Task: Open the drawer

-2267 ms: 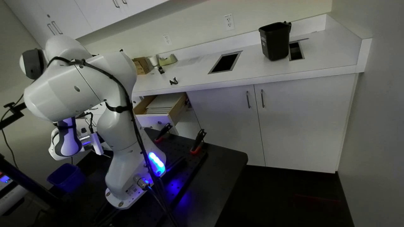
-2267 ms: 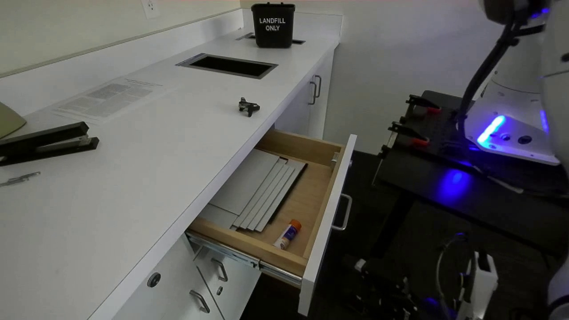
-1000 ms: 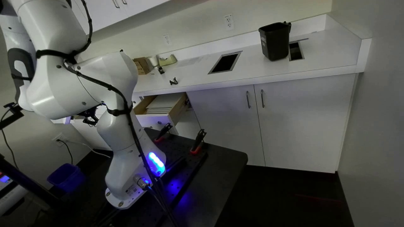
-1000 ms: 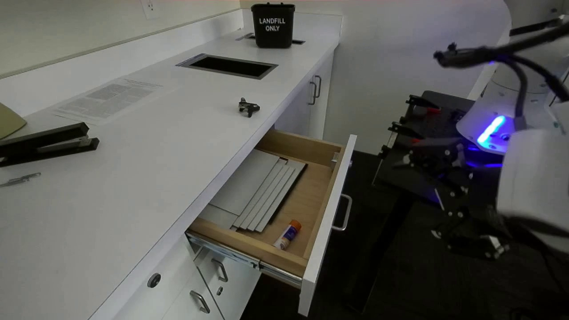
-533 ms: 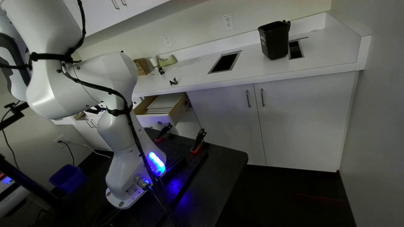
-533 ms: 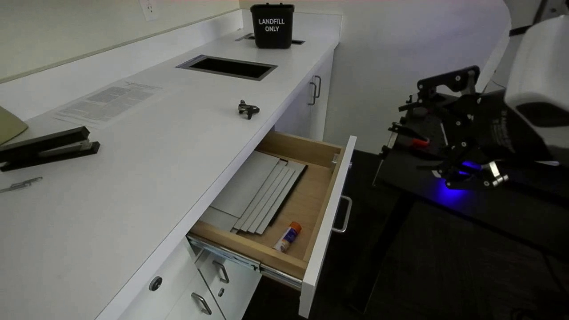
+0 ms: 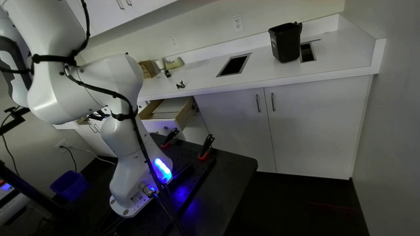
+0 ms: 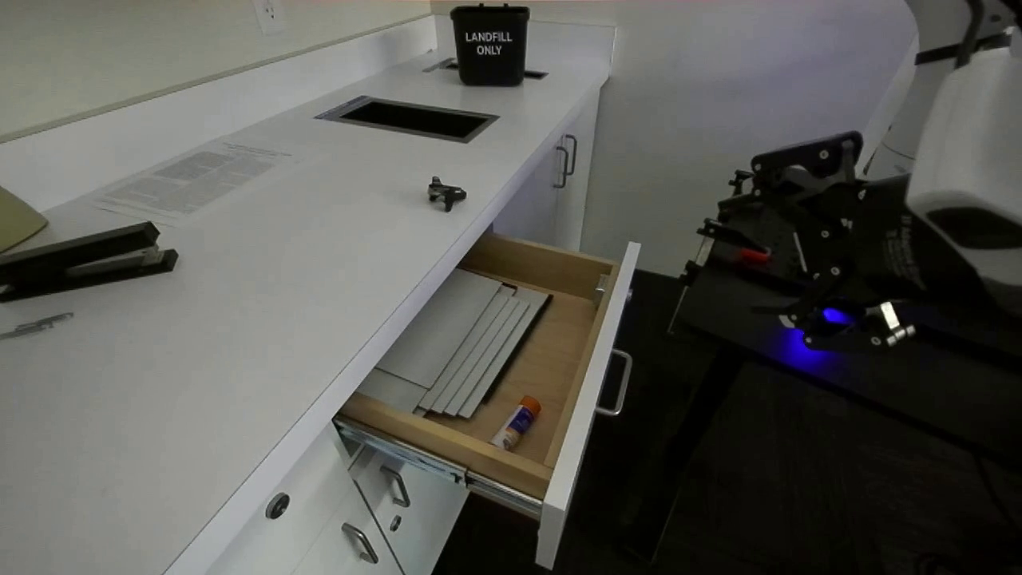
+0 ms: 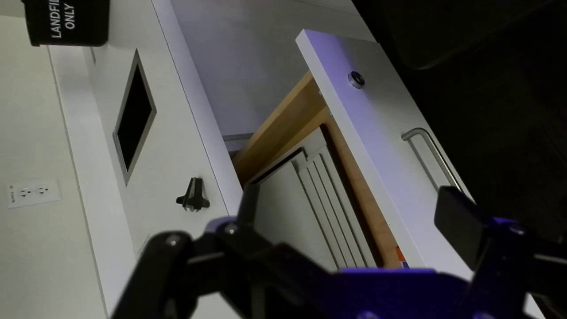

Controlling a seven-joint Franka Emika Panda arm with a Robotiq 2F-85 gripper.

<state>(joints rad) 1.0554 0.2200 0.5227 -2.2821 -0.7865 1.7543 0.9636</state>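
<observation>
The drawer is pulled out from under the counter. Its flat white front (image 8: 589, 399) has a silver handle (image 8: 616, 383), and its tan inner box holds stacked pale boards (image 8: 471, 343) and a glue stick (image 8: 517, 422). The drawer also shows in an exterior view (image 7: 159, 125), partly behind the arm, and in the wrist view (image 9: 381, 133). My gripper (image 8: 752, 257) is open and empty. In the wrist view my gripper's fingers (image 9: 354, 212) are wide apart, with the drawer beyond them. In an exterior view the arm mostly hides the gripper.
The white counter (image 8: 263, 319) carries a stapler (image 8: 88, 259), a small black object (image 8: 445, 193) and a black bin (image 8: 490, 48). A dark table (image 7: 229, 164) with clamps (image 7: 206, 147) bears the arm base. Closed cabinet doors (image 7: 234, 124) stand beside the drawer.
The gripper has risen from just below the table top and turned toward the drawer, then nearly stopped over the last half second. The drawer has not moved.
</observation>
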